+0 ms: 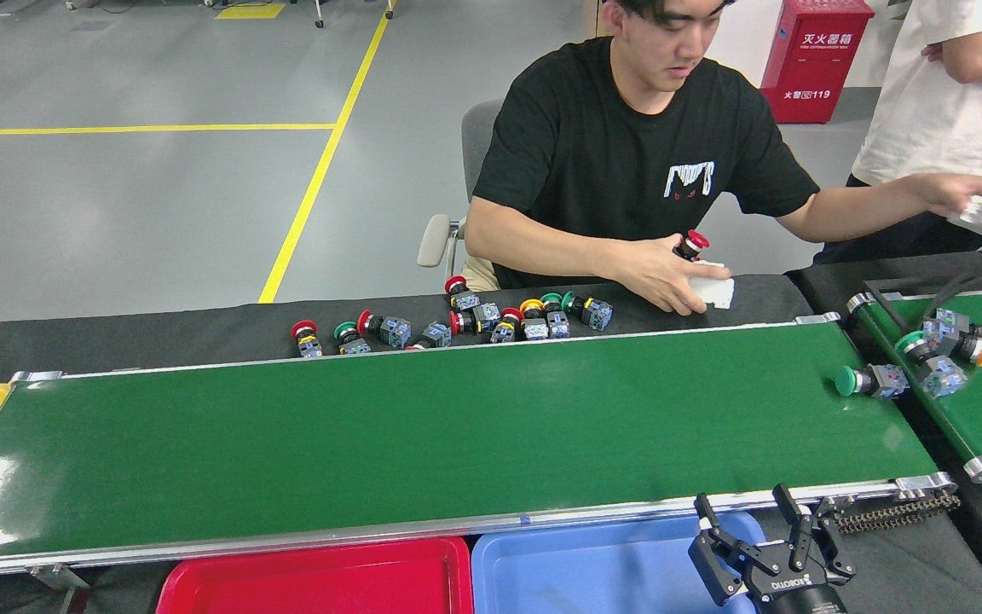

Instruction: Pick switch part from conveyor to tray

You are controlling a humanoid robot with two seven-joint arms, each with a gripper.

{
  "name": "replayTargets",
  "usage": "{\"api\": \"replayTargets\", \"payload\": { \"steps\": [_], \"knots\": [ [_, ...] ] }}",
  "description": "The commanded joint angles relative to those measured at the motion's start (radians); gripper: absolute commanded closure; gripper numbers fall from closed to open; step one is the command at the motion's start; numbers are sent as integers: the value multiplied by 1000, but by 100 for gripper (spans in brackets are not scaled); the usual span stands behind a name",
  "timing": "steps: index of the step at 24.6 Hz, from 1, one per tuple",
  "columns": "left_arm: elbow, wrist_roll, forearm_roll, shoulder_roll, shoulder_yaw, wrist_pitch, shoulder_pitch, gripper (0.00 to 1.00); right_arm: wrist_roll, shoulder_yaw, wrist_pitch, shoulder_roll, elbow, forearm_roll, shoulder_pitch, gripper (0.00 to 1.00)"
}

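Open and empty, the right claw is seen just at the near rail of the conveyor, above the blue tray; its two black fingers are spread apart with nothing between them. No left claw is in view. One switch part, green-capped with a grey-blue body, lies on its side on the conveyor belt at its right end, well apart from the claw and not yet touched. More switch parts are bunched on the shorter angled belt just beyond the conveyor's right end. A row of spare switches is laid on the black table behind the conveyor's far rail, where a seated person's hand holds a white part. The blue tray and the red tray beside it, both below the conveyor's near rail, show no parts inside. The task is judged barely begun: reaching, grasping, carrying and placing are all left to do.
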Motion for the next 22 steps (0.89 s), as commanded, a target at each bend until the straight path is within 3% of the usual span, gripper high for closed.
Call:
{"api": "replayTargets", "payload": {
  "steps": [1, 7, 22],
  "knots": [
    [-11, 8, 5, 13, 0, -2, -1, 0, 20, -3, 21, -8, -9, -2, -9, 1],
    [-12, 6, 5, 13, -1, -3, 12, 0, 42, -91, 29, -36, 26, -6, -23, 1],
    [-21, 6, 4, 11, -8, -5, 14, 0, 178, -132, 72, -39, 318, -6, -298, 1]
  ]
}}
